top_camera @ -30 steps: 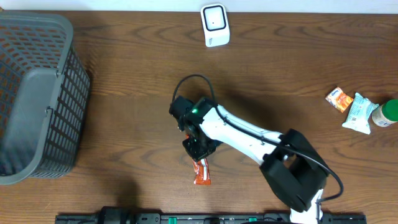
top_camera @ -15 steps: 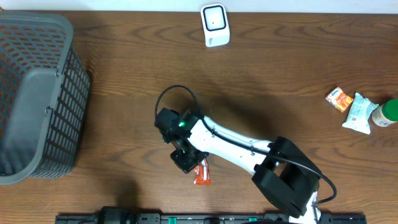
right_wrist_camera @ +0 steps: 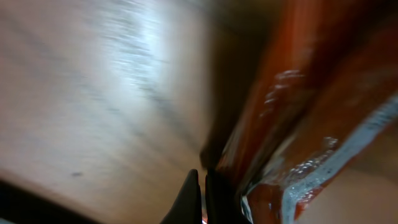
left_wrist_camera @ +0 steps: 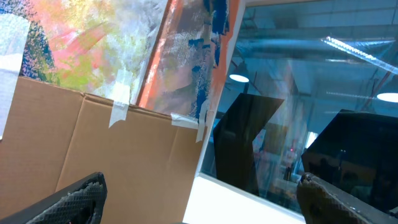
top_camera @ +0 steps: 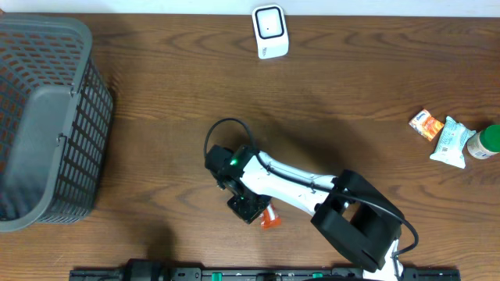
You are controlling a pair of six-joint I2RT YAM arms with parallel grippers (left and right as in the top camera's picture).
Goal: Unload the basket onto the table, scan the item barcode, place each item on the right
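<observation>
The item, a small orange packet, lies flat on the wooden table near the front edge; no barcode shows on it. My right gripper hangs low over the table at the packet's left end and covers part of it. In the right wrist view the right gripper is shut, its tips pressed together, and the blurred orange packet lies just beside them, not between them. The white scanner stands at the table's far edge. My left gripper is open and empty, aimed away from the table at cardboard.
A grey mesh basket fills the left side of the table. At the right edge lie a small orange-and-white pack, a white pouch and a green-capped bottle. The right arm's cable loops above its wrist.
The right gripper swung left and then back towards the front. The orange packet slid right and turned, from lying lengthwise to lying at a slant beside the tips.
</observation>
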